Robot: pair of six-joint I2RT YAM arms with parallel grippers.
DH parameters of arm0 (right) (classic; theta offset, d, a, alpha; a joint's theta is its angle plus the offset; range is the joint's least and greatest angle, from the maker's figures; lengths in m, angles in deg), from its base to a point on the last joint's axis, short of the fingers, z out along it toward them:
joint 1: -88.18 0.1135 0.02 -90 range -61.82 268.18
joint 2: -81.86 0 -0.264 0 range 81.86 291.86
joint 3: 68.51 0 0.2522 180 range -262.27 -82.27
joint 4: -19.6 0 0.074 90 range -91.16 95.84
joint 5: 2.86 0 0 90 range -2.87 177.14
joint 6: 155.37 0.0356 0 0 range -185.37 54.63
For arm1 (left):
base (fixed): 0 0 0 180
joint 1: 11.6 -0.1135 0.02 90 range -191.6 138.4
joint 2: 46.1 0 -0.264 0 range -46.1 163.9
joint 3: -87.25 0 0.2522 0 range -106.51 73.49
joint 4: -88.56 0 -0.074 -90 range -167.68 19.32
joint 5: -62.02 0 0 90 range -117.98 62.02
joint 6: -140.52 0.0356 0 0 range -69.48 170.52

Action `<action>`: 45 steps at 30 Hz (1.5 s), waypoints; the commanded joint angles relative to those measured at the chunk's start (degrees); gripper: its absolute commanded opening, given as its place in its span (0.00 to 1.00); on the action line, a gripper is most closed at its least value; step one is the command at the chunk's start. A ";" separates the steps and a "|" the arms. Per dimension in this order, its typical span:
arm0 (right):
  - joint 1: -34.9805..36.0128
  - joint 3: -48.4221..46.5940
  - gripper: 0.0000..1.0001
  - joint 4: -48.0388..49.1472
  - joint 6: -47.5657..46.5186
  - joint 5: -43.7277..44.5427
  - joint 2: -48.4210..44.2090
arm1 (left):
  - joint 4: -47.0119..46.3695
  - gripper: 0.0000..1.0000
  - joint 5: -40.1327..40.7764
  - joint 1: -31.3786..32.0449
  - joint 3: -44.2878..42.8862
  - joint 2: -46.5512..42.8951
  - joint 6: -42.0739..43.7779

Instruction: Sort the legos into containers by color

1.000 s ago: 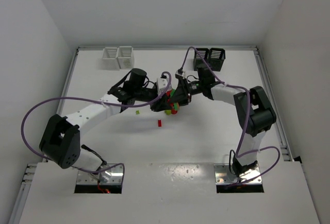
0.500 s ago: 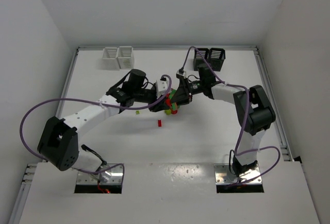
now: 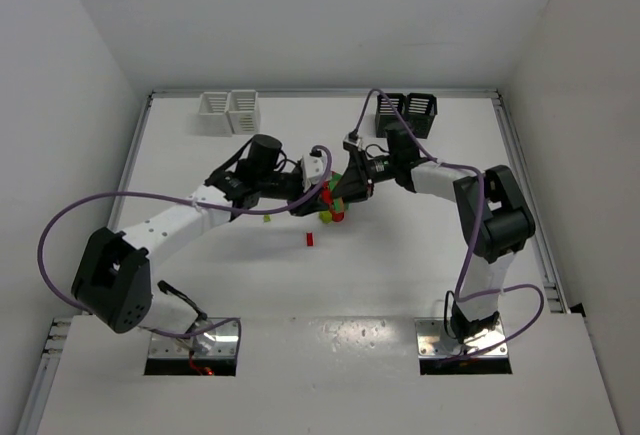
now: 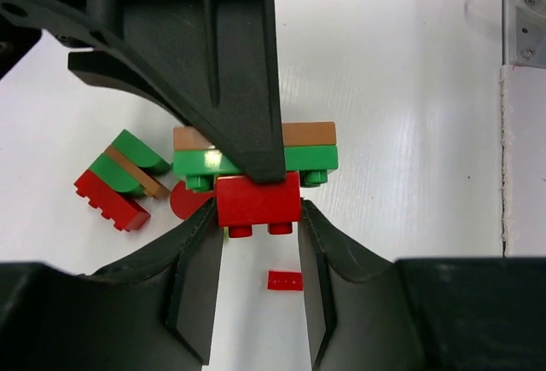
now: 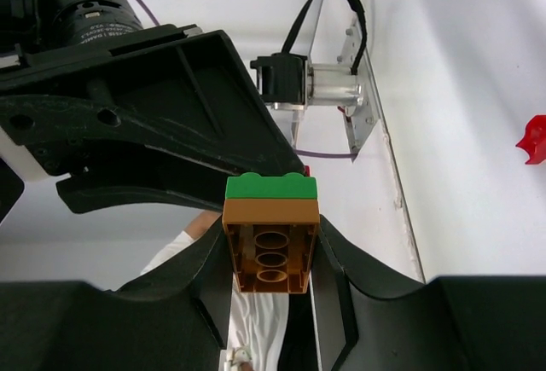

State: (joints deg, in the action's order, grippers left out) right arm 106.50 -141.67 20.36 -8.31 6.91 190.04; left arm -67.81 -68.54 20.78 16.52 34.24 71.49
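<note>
White worktop [image 3: 420, 265] below: left tool [image 4: 256, 222] clamped red brick [image 4: 258, 199], right tool [image 5: 273, 247] clamped brown brick [image 5: 271, 217], apparently to separate colours.

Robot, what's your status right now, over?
Left hand shut on red brick. Right hand shut on brown brick, same joined stack, green brick between. Loose red bit on table, nothing blocking.

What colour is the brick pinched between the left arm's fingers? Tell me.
The brick is red, clearest in the left wrist view.
</note>
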 commanded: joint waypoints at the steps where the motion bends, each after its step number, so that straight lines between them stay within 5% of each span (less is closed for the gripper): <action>1: -3.64 0.85 0.02 2.09 -0.46 -1.07 -2.27 | 2.69 0.00 -0.40 -3.19 1.77 -3.52 1.26; 12: -8.83 2.00 0.00 0.78 -2.38 1.29 -4.55 | 6.75 0.00 4.67 -22.34 -1.02 -5.74 3.38; 20: -9.36 -1.42 0.00 -17.47 -18.96 10.59 -7.80 | 9.29 0.00 16.64 -37.11 -31.49 17.88 -11.80; 30: -9.36 -2.57 0.00 -25.33 -27.44 17.82 -12.20 | 10.79 0.00 25.26 -38.97 -52.87 39.00 -18.94; 38: -9.36 -2.04 0.00 -25.95 -28.58 18.35 -13.43 | 10.79 0.00 26.49 -38.97 -58.51 44.28 -18.95; 45: -9.36 -1.51 0.00 -25.95 -28.58 18.35 -13.43 | 10.79 0.15 27.81 -38.97 -61.33 47.55 -17.90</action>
State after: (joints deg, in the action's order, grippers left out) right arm 97.30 -141.78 -6.28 -35.48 25.53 178.89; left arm -56.33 -41.87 -18.41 -42.26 80.70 53.68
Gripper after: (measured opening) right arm 0.371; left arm 0.422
